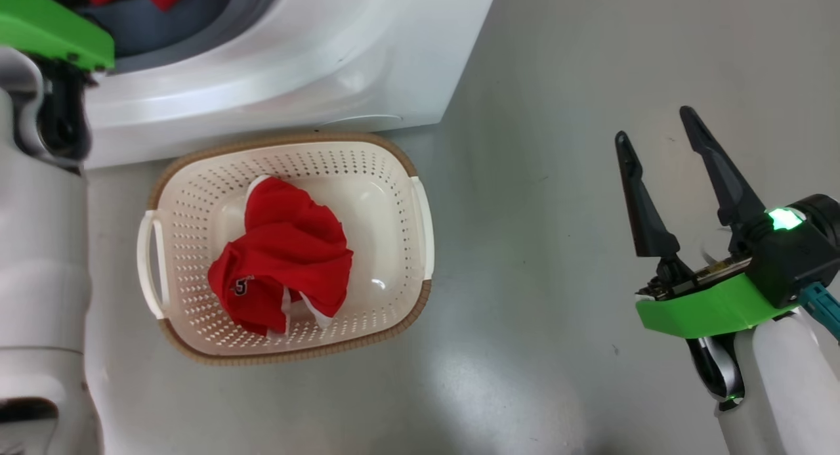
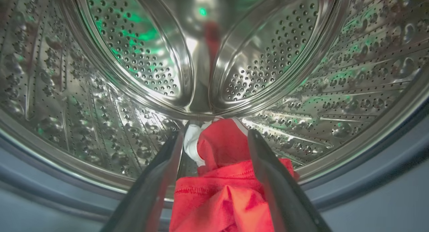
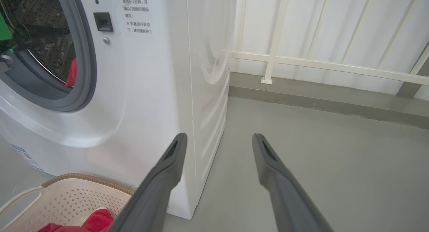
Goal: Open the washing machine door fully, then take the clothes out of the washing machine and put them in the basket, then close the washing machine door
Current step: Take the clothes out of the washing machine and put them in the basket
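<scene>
Your left gripper [image 2: 216, 135] straddles the red clothes [image 2: 221, 195] at the front edge of the drum [image 2: 100, 101], jaws wide and gripping nothing, so sink lower over a thick fold before you clench, while your right gripper [image 1: 653, 123] hangs open.

The pale left forearm [image 1: 39, 245] stretches forward along the head view's left edge, and the left gripper [image 2: 216, 134] has its two dark fingers spread wide. The right gripper [image 1: 653, 123] hovers off to the right, fingers parted and pointing forward
</scene>
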Motion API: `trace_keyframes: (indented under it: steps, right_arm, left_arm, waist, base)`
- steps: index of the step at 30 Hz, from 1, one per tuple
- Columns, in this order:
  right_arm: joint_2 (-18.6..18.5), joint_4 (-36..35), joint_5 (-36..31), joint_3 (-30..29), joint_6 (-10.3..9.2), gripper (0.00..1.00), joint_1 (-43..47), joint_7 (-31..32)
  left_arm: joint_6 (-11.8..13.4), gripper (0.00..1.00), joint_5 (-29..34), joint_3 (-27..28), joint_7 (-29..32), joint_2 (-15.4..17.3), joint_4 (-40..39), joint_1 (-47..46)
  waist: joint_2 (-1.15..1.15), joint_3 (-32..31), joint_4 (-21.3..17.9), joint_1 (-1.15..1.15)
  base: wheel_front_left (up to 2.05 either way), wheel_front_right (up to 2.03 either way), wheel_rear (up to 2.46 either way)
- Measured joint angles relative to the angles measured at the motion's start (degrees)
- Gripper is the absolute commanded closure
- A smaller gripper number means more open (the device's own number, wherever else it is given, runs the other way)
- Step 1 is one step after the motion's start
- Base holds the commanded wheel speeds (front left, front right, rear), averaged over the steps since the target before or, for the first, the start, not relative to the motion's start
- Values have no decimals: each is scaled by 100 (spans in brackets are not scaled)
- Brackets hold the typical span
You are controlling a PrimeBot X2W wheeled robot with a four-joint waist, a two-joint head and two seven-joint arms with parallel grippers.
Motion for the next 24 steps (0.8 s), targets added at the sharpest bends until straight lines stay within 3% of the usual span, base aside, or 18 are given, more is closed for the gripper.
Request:
trace_keyframes:
  steps: [11,15,24]
  right_arm:
    - [-23,69,249,201,0,0,-197,0]
    - [-25,69,303,274,0,0,-230,0]
    - [-24,67,444,304,0,0,-244,0]
  left_arm:
    - [-4,0,-559,-976,1235,204,213,-192]
    - [-4,0,-597,-1158,1454,401,428,-202]
    - [-4,0,-636,-1631,1823,515,690,-386]
  waist:
    - [0,137,-210,0]
    - [0,169,-292,0]
    - [0,206,-395,0]
  base:
    - [0,0,0]
    - [0,0,0]
    - [0,0,0]
